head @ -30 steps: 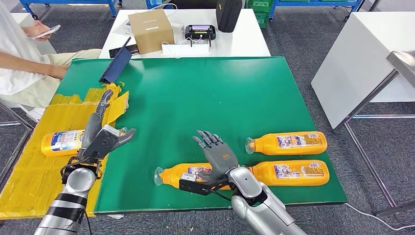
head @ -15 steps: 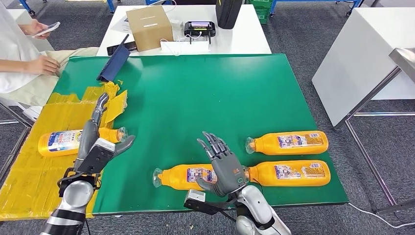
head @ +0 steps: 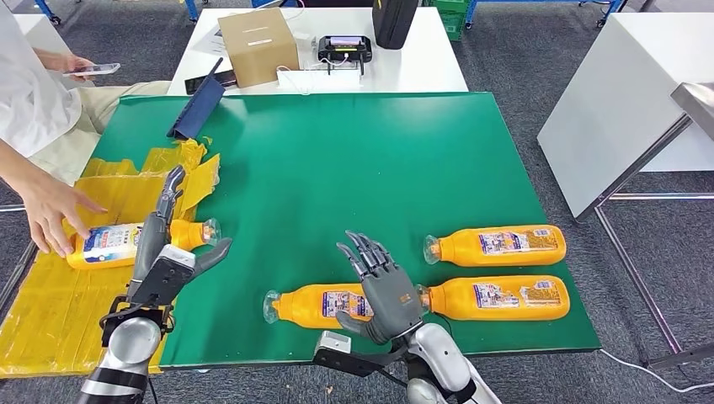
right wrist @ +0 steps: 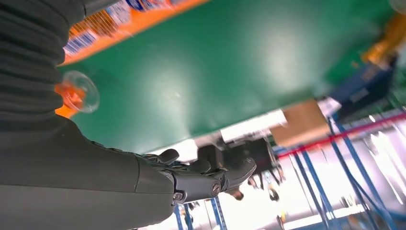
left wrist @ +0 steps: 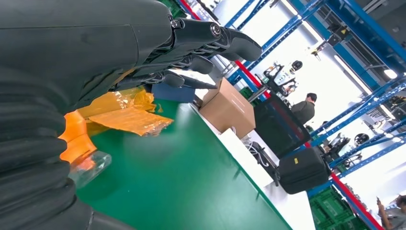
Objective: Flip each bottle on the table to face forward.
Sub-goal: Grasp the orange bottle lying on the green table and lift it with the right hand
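The green table mat (head: 370, 160) covers most of the work surface; a strip of yellow taped sheeting (head: 50, 303) borders it on the robot's left. Four orange bottles lie on their sides, three caps pointing toward the robot's left, that of the bottle on the sheeting toward the robot's right.

Two bottles rest at the right of the mat: the far right bottle (head: 497, 244) and, just nearer the robot, the near right bottle (head: 497, 297). Both show labels upward.

The centre bottle (head: 316, 305) lies near the front edge, its base close to the cap of the near right bottle. The right hand (head: 383, 290) stands above the base end of it, palm turned away from the camera, fingers extended and apart, holding nothing. The fingers point away from the robot, above the bottle and not wrapped round it; contact cannot be confirmed. This posture suits either a release or an approach.

The left bottle (head: 126, 242) lies on the yellow sheeting, its cap at the mat edge. The left hand (head: 168, 252) hovers over the cap end, fingers straight and spread, thumb out to the side, gripping nothing. In the left wrist view the clear cap sits just below the palm.

A person's hand (head: 52, 215) rests on the base of the left bottle, probably to reposition it.
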You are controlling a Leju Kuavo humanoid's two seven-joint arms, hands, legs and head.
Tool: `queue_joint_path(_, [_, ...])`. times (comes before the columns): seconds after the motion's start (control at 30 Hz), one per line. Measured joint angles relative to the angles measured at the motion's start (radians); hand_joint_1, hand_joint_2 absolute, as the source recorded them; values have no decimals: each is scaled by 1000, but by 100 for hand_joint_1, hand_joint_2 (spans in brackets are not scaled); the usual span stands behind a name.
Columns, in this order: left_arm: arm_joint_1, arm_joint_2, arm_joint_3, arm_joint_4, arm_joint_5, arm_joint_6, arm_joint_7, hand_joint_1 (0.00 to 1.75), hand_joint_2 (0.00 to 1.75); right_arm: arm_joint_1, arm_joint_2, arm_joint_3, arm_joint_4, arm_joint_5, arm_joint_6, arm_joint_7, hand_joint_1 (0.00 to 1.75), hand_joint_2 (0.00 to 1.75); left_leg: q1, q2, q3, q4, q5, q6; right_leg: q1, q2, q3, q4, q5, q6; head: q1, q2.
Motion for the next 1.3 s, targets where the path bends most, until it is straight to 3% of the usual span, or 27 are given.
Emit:
queue_joint_path(0.2, [3, -8, 0, -10, 2, -8, 0, 0, 175, -38, -2, 0, 106, 31, 49, 60, 0, 175, 0, 0, 0, 0, 0, 0, 0, 0, 0, 0, 0, 0, 0, 0])
queue_joint_path(0.83, [-17, -18, -22, -9, 14, -17, 0, 0, 175, -131, 24, 2, 335, -17, 113, 83, 3, 175, 0, 0, 0, 0, 0, 0, 0, 0, -1, 0, 0, 0, 0, 0])
queue_joint_path(0.87, [-18, -19, -24, -8, 16, -18, 0, 0, 175, -137, 25, 2, 346, -12, 113, 95, 10, 175, 0, 0, 0, 0, 0, 0, 0, 0, -1, 0, 0, 0, 0, 0])
queue_joint_path(0.9, [-18, -19, -26, -8, 16, -19, 1, 0, 175, -144, 27, 2, 359, -4, 115, 109, 35, 175, 0, 0, 0, 0, 0, 0, 0, 0, -1, 0, 0, 0, 0, 0])
queue_joint_path(1.0, [-21, -20, -29, -4, 18, -19, 1, 0, 175, -168, 32, 4, 403, 25, 124, 155, 130, 175, 0, 0, 1, 0, 0, 0, 0, 0, 0, 0, 0, 0, 0, 0])
queue_joint_path(1.03, [-23, -21, -30, -2, 18, -19, 1, 0, 175, -177, 34, 5, 418, 32, 128, 165, 141, 175, 0, 0, 2, 0, 0, 0, 0, 0, -2, 0, 0, 0, 0, 0])
queue_joint_path(1.2, [-33, -26, -34, 8, 22, -19, 2, 0, 175, -216, 43, 6, 481, 50, 138, 182, 158, 175, 0, 0, 6, 0, -1, 0, 0, 0, -6, -1, -3, -4, 0, 0])
queue_joint_path(1.3, [-35, -27, -41, 14, 25, -19, 3, 0, 175, -228, 47, 6, 505, 53, 144, 188, 159, 175, 0, 0, 7, 0, -1, 0, 0, 0, -5, -1, -2, -4, 0, 0])
